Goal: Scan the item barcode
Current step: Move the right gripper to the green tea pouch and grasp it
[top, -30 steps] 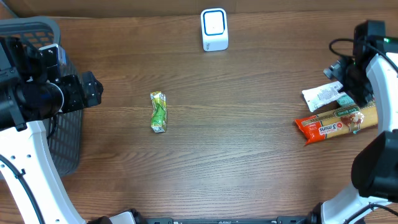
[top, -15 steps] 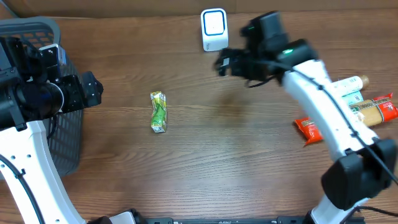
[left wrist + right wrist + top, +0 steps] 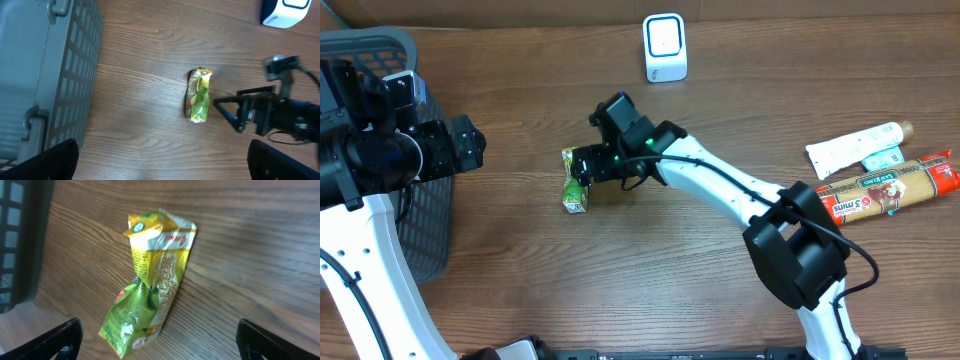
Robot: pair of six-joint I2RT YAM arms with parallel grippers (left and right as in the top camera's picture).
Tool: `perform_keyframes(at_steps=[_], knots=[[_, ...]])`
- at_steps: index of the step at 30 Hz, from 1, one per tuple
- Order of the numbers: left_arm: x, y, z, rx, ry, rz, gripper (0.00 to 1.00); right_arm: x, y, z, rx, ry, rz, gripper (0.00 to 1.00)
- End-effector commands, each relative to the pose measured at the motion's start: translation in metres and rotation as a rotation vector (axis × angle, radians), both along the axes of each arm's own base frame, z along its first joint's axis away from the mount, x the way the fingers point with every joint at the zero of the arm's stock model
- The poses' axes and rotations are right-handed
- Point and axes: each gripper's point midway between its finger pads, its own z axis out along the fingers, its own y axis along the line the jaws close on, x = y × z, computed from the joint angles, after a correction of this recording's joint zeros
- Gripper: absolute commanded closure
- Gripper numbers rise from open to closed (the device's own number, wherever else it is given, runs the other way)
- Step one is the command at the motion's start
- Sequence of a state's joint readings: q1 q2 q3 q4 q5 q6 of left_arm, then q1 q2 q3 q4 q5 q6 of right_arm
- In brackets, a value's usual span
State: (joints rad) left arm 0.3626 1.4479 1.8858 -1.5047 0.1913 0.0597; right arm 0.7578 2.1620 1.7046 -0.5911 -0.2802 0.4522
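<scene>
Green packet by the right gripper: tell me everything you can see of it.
The green packet is a small crumpled pouch of shiny film, yellow-green with a white-and-yellow top and unreadable print. It lies flat on the wooden table, pinched at the middle. The open right gripper hovers over it, jaws standing clear on both sides. No barcode shows.

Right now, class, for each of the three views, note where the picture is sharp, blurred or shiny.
Overhead: evenly lit, the green packet small but sharp. Left wrist: pale sheen on the table beside the basket. Right wrist: green packet crisp, its lower foil glinting; wood towards the right edge soft.
</scene>
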Motion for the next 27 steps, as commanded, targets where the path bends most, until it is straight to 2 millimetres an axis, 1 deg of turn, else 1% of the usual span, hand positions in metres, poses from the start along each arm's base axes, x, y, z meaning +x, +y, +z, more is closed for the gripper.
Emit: perform_keyframes(at_steps=[1, 5, 7, 9, 10, 15, 16, 21, 27], knots=[[0.001, 0.000, 0.001, 0.003, -0.004, -0.017, 0.00, 0.005, 0.002, -0.003, -0.026, -0.029, -0.060, 0.02], [0.001, 0.000, 0.001, 0.003, -0.004, -0.017, 0.00, -0.001, 0.012, -0.015, -0.056, -0.059, -0.052, 0.02], [0.001, 0.000, 0.001, 0.003, -0.004, -0.017, 0.00, -0.005, 0.017, -0.027, -0.072, -0.055, -0.055, 0.02], [0.001, 0.000, 0.001, 0.003, -0.004, -0.017, 0.00, -0.007, 0.016, -0.043, -0.101, -0.033, -0.094, 0.02], [0.001, 0.000, 0.001, 0.003, -0.004, -0.017, 0.00, -0.007, 0.016, -0.046, -0.106, -0.029, -0.095, 0.02], [0.001, 0.000, 0.001, 0.003, -0.004, -0.017, 0.00, -0.007, 0.016, -0.049, -0.107, -0.025, -0.099, 0.02], [0.001, 0.000, 0.001, 0.003, -0.004, -0.017, 0.00, -0.007, 0.016, -0.049, -0.106, -0.016, -0.111, 0.04], [0.001, 0.000, 0.001, 0.003, -0.004, -0.017, 0.00, -0.010, 0.013, -0.052, -0.121, -0.002, -0.112, 0.05], [0.001, 0.000, 0.001, 0.003, -0.004, -0.017, 0.00, -0.015, 0.010, -0.068, -0.149, 0.021, -0.107, 0.07]])
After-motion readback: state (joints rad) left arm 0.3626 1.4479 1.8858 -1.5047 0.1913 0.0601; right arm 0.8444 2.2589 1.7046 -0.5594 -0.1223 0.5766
